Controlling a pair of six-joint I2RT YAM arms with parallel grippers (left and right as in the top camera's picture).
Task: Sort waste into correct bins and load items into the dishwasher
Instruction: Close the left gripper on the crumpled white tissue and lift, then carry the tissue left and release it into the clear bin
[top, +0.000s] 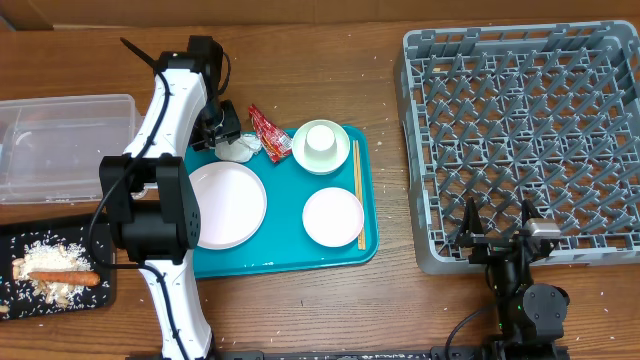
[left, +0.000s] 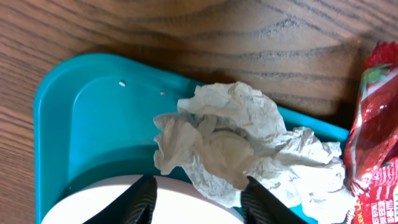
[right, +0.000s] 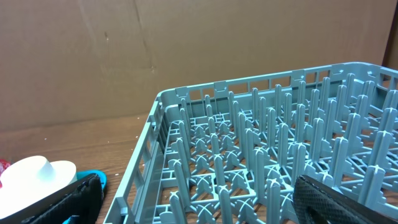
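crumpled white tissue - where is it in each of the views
Overhead: crumpled white tissue at the teal plastic tray's upper left corner.
Left wrist: tissue in the centre, across the tray's far rim.
Right wrist: not in it.
Shared landmark: small red snack wrapper, just right of the tissue in both.

No legible text, label, brand, number or sign in any view. Small red snack wrapper (left: 373, 124): pale printed marks near the lower edge, seen from the left wrist, too blurred and partly cut off to read; from overhead, too small to make out. No readable markings on dishes, trays, tubs or rack.
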